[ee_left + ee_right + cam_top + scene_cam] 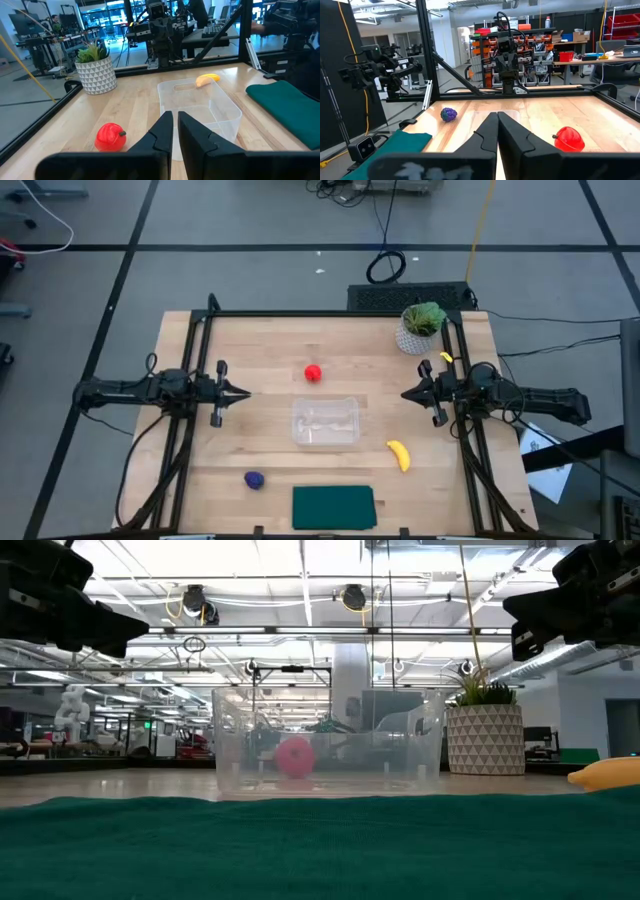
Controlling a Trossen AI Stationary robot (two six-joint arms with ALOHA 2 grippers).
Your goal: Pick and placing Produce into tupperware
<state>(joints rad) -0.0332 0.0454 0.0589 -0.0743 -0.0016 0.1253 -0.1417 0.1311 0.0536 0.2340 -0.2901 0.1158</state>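
The clear tupperware [325,421] stands on its base mid-table, nothing inside it. The red round piece [313,373] lies on the wood beyond its far side. The yellow banana [399,455] lies toward the near right, and the dark purple lump [254,479] toward the near left. My left gripper [246,393] hovers shut above the table's left side, pointing at the tub [200,107]. My right gripper [405,394] hovers shut on the right side, facing it. In the wrist views the red piece [110,136] [568,139] and the purple lump [449,114] sit untouched.
A leafy plant in a white patterned pot [419,328] stands at the far right corner. A dark green mat [333,507] lies at the near edge. Black frame rails [186,420] run along both sides of the table. Bare wood lies between tub and grippers.
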